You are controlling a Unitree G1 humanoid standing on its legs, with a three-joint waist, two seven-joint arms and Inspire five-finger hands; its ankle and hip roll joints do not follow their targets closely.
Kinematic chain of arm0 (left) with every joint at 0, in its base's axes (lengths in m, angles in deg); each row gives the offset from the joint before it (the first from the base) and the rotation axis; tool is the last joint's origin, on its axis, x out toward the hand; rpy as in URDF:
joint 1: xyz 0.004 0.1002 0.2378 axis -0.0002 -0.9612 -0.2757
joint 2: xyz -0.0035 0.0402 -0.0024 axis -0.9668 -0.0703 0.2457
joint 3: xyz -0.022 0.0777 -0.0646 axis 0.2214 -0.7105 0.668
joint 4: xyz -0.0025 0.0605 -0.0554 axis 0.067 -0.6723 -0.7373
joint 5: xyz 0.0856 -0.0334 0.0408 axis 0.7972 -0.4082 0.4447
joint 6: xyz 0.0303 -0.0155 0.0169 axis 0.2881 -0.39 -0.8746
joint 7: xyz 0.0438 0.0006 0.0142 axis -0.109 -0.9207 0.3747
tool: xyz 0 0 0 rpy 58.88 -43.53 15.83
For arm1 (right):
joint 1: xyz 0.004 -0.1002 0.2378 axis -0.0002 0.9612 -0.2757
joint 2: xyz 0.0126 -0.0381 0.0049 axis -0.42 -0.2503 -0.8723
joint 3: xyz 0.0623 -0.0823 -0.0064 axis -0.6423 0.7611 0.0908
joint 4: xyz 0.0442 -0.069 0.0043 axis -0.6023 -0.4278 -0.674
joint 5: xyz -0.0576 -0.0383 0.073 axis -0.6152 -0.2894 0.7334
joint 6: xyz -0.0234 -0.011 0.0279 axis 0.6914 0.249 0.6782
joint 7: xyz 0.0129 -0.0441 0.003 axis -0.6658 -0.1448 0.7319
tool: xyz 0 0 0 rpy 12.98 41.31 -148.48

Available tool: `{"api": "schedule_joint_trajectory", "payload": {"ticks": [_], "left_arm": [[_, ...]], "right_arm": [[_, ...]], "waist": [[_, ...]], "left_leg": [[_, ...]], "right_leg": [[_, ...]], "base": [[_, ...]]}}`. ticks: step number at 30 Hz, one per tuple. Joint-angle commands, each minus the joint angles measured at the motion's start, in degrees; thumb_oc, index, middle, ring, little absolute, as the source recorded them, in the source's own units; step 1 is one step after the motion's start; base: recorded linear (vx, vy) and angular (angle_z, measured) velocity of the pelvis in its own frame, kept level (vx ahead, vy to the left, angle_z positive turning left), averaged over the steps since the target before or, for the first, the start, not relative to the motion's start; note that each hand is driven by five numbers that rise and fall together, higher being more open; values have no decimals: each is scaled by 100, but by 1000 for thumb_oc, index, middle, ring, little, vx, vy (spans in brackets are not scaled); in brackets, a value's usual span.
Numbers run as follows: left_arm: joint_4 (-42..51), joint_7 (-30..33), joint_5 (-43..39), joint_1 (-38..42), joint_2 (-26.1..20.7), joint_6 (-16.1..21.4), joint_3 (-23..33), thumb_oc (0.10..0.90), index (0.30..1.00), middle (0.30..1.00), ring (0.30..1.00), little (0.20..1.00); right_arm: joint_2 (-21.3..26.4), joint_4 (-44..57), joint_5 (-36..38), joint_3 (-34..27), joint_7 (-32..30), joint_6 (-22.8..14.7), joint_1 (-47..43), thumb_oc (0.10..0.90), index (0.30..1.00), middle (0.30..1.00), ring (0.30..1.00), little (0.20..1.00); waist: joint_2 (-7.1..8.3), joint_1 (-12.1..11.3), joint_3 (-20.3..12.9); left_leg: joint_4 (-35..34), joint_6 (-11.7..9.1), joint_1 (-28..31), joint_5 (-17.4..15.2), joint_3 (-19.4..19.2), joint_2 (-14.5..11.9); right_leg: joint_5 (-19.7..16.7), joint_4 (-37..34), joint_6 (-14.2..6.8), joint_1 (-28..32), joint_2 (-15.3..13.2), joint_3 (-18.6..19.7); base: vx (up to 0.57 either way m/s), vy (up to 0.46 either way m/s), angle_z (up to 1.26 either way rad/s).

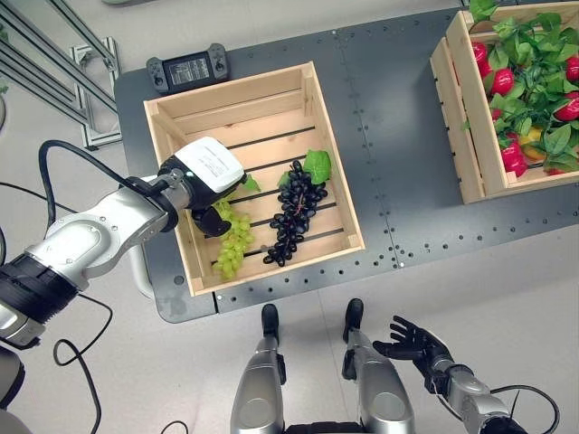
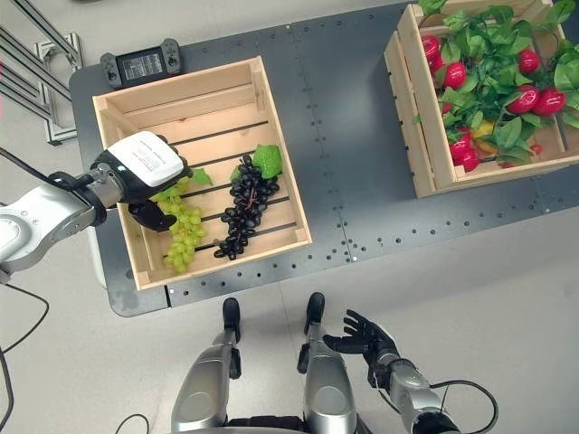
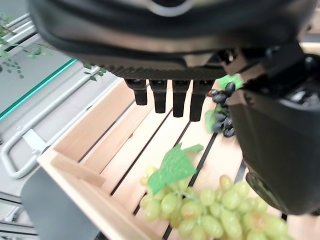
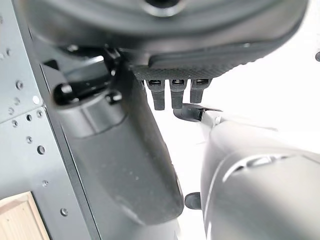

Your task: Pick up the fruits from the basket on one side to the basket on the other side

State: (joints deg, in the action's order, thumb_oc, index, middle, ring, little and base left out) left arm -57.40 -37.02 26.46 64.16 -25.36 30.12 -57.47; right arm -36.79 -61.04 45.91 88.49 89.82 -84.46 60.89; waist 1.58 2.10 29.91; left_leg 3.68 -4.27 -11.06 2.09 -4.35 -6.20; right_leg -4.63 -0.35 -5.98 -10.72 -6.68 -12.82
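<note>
A wooden crate [image 1: 231, 98] on the left of the dark table holds a bunch of green grapes [image 1: 233, 242] and a bunch of dark grapes [image 1: 294, 217] with a green leaf. My left hand [image 1: 208, 172] hovers over the crate's left part, just above the green grapes [image 3: 210, 212]. Its fingers [image 3: 172, 100] are straight and hold nothing. A second crate [image 1: 463, 127] at the far right is full of red fruits [image 1: 504, 81] among green leaves. My right hand [image 1: 412, 342] hangs low beside the table's front, fingers relaxed and empty.
A black handheld controller [image 1: 188, 69] lies on the table behind the left crate. A metal frame [image 1: 54, 63] stands on the floor at the far left. A bare stretch of table [image 1: 398, 163] separates the two crates.
</note>
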Motion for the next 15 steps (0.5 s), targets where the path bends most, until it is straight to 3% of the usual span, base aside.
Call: {"api": "schedule_joint_trajectory", "payload": {"ticks": [1,7,11,15], "left_arm": [[-46,299,386,455,-351,-49,382,800,900,900,900,900],[-160,-374,547,637,-164,404,68,800,900,900,900,900],[-77,-1041,110,886,-147,785,-176,800,900,900,900,900],[91,-1281,216,1088,-245,701,-281,800,900,900,900,900]], "right_arm": [[148,99,245,108,224,-174,269,800,900,900,900,900],[145,116,233,186,188,-138,119,800,900,900,900,900],[170,77,200,138,199,-119,62,800,900,900,900,900],[203,38,234,129,224,-124,30,800,900,900,900,900]], "waist": [[194,-55,-141],[250,-31,-56],[230,-23,-25],[207,-52,-12]], "left_leg": [[1082,94,-472,-575,-103,213],[1131,97,-552,-560,-104,188],[1090,89,-548,-538,-112,199],[1050,92,-542,-523,-116,216]], "right_leg": [[440,928,-166,-367,-87,397],[442,961,-141,-420,-37,405],[437,940,-152,-417,-37,389],[426,915,-164,-396,-64,345]], "base": [[0,0,0],[-4,-1,2],[0,0,0],[-3,-2,1]]}}
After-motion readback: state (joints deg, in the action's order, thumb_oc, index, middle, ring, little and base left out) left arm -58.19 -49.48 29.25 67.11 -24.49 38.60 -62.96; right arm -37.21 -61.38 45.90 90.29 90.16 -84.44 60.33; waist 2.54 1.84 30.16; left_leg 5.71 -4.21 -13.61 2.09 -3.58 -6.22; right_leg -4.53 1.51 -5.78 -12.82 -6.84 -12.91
